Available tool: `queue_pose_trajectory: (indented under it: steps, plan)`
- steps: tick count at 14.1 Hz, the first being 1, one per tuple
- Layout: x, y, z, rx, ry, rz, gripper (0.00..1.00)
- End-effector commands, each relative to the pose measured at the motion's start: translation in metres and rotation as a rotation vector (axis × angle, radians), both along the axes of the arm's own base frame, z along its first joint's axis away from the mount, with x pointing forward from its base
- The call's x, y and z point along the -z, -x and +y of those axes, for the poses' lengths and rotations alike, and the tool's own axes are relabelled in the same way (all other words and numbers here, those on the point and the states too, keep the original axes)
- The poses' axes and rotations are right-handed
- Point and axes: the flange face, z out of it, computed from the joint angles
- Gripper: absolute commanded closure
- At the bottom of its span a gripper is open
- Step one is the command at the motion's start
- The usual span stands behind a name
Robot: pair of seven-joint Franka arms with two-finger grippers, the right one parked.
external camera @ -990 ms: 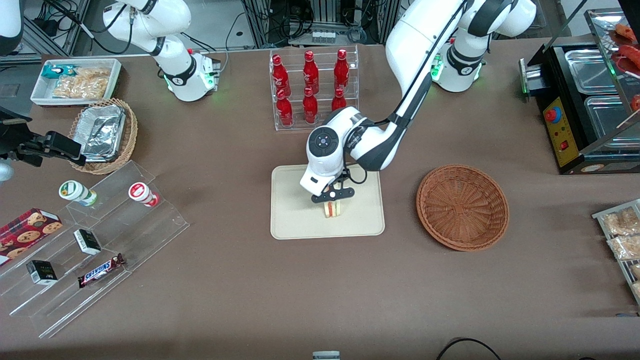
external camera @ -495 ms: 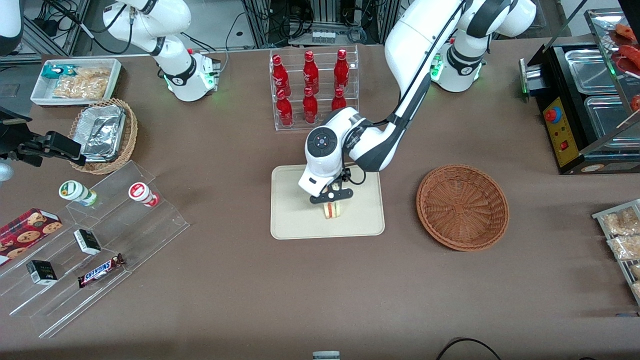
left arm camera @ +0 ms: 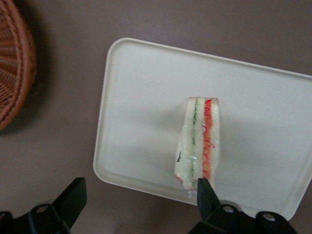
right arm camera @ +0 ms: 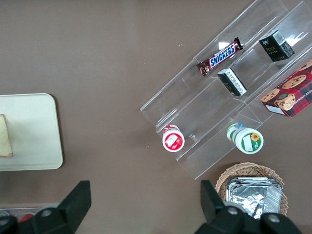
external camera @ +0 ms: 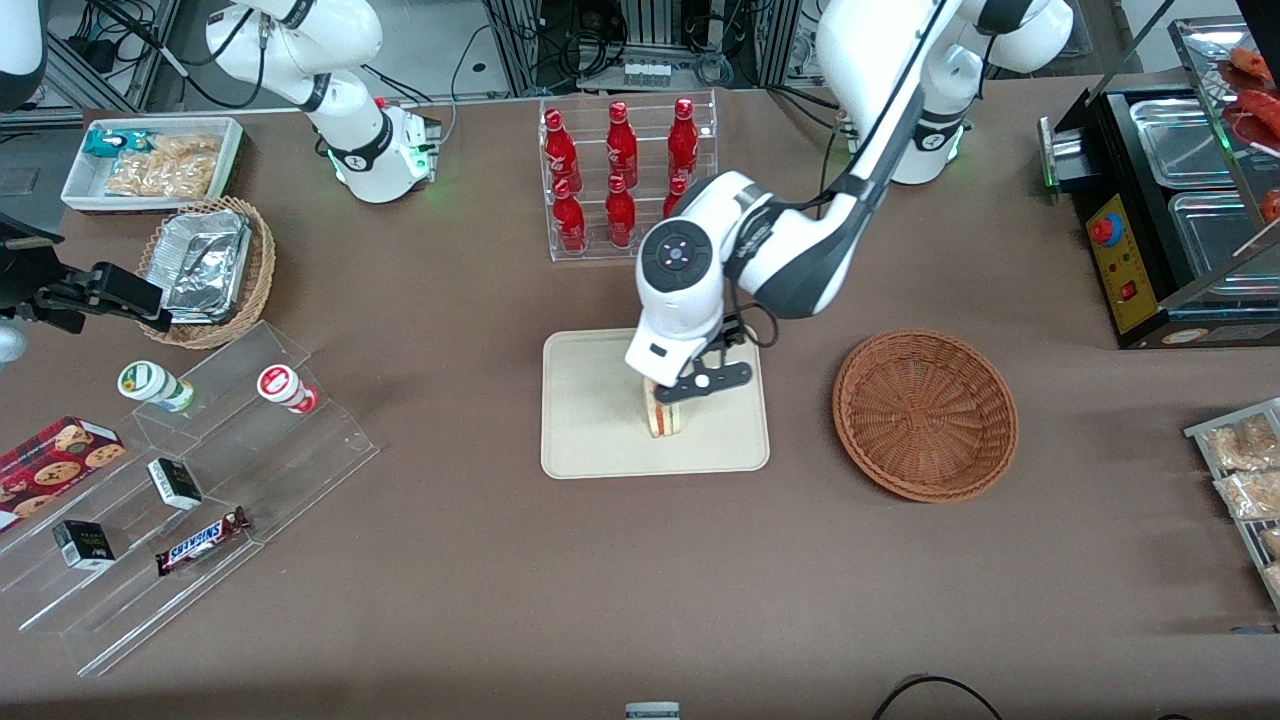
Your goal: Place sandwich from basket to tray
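My own wrist covers the upper part of the sandwich (external camera: 665, 418) in the front view — my pincer (external camera: 692, 384) is rising well above it, fingers spread. My wrist camera cuts off the basket (left arm camera: 14, 63) and one tray (left arm camera: 146, 97) corner.

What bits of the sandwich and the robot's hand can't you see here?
- Sandwich: its upper part in the front view, covered by the gripper.
- Sandwich: cut off by the frame edge in the right wrist view.
- Basket: mostly cut off in the left wrist view.
- Tray: one corner cut off by the frame edge.
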Motion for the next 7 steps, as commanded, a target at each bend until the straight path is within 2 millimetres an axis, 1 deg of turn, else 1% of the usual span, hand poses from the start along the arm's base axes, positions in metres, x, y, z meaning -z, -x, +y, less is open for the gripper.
queue_pose_trajectory:
  steps: [1,2,3,5,7]
  plan:
    - [-0.019,-0.016,0.04,-0.048,-0.023,-0.001,0.0]
    - [-0.024,-0.026,0.064,-0.073,-0.021,0.002,0.0]
    - [-0.035,-0.031,0.083,-0.052,-0.01,0.004,0.0]
    - [-0.05,-0.037,0.129,-0.034,0.001,0.025,0.0]
    - [-0.058,-0.038,0.163,-0.011,0.005,0.047,0.0]
